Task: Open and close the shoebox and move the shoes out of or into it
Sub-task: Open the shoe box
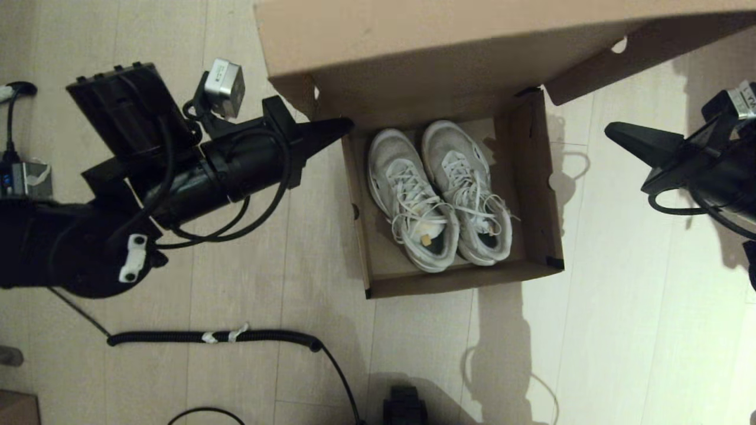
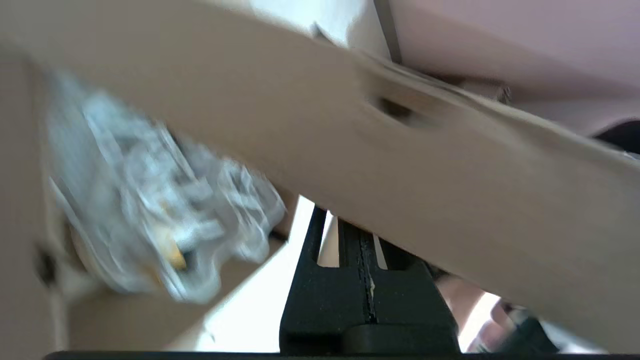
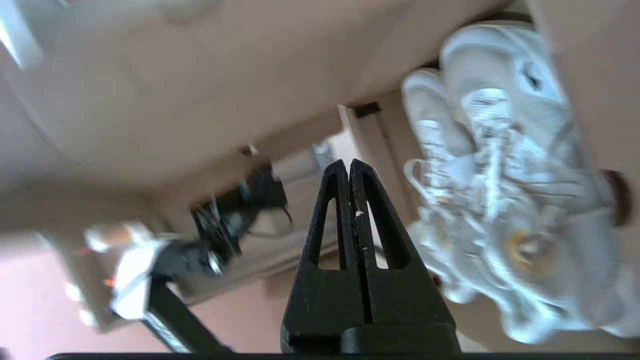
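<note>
Lying side by side in open shoebox: shoes

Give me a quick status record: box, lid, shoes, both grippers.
box: shoebox on the floor, open
lid: lid raised at the far side, leaning over the box
shoes: shoes both inside, side by side, toes toward the lid
left gripper: left gripper shut, holding nothing, tip at the box's left far corner under the lid's edge; contact unclear
right gripper: right gripper shut, holding nothing, off the box's right side, apart from it
</note>
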